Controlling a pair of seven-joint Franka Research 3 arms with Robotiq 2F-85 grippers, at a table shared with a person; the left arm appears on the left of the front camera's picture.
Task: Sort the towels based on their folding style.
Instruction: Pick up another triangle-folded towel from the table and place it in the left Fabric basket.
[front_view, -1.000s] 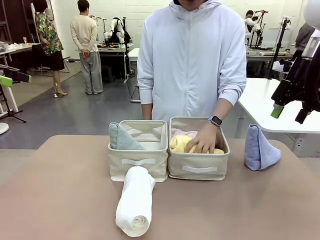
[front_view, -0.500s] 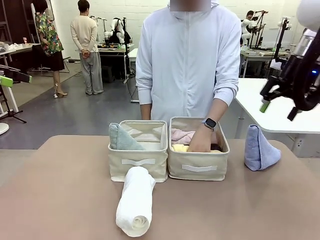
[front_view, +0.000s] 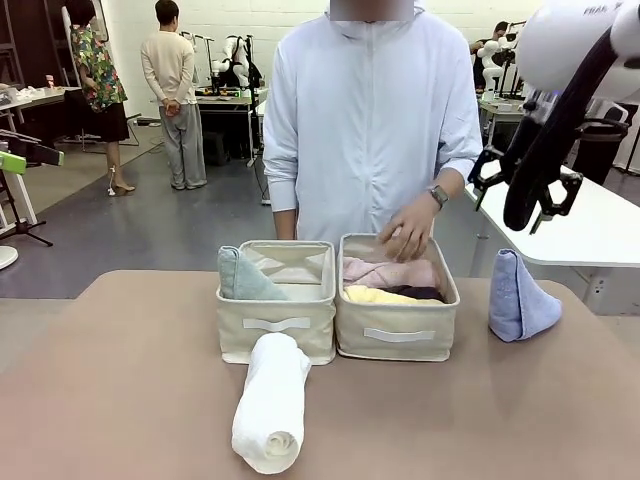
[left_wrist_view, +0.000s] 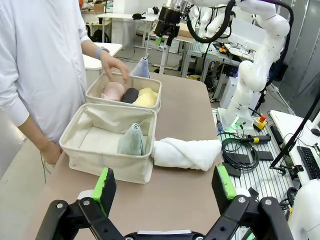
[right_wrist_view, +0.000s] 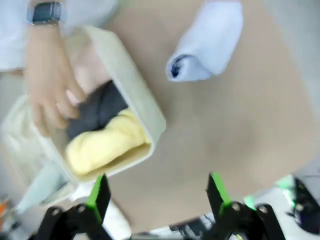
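A white rolled towel (front_view: 271, 402) lies on the table in front of the left basket (front_view: 277, 325), which holds a pale green cone towel (front_view: 243, 277). The right basket (front_view: 397, 338) holds rolled pink (front_view: 385, 271), yellow (front_view: 385, 296) and dark grey (front_view: 422, 293) towels. A blue cone towel (front_view: 520, 297) stands on the table to the right. My right gripper (front_view: 515, 205) hangs open, high above the blue cone (right_wrist_view: 205, 40). My left gripper (left_wrist_view: 164, 182) is open and empty, well back from the white roll (left_wrist_view: 186, 153).
The person stands at the far side, one hand (front_view: 408, 232) hovering over the right basket's back rim. The brown table (front_view: 120, 400) has free room at left and front right. A white table (front_view: 600, 235) stands behind on the right.
The person's hand has left the yellow towel in the right basket and lifted out. My right arm has swung left and turned to hang over the blue cone.
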